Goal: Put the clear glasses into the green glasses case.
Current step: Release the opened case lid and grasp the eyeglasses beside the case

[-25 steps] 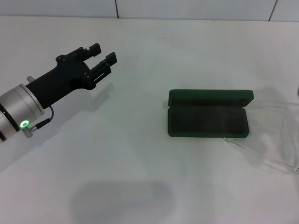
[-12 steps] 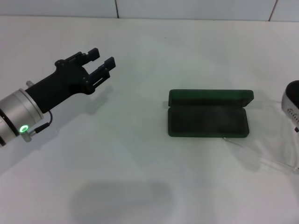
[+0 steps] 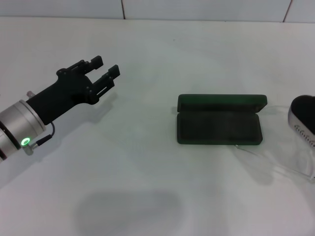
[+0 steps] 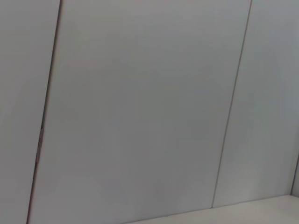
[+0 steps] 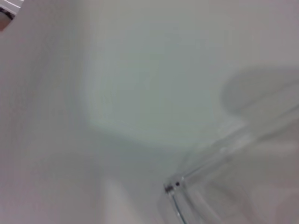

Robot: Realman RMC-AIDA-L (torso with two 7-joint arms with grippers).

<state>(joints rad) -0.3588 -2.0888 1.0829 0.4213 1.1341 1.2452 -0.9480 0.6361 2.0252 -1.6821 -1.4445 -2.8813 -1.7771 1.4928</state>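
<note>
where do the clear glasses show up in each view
Head view: the clear glasses lie on the table at the right edge, just right of the open green glasses case, partly under the right arm.
Left wrist view: not in it, only wall panels.
Right wrist view: close up, the frame and a hinge in the lower right.
Shared landmark: the white table.

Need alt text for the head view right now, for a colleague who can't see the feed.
A green glasses case lies open on a white table, right of centre, with the clear glasses faintly visible beside it on its right. The left gripper, fingers open, hovers over the table's left side; the right arm shows at the right edge, above the glasses.
</note>
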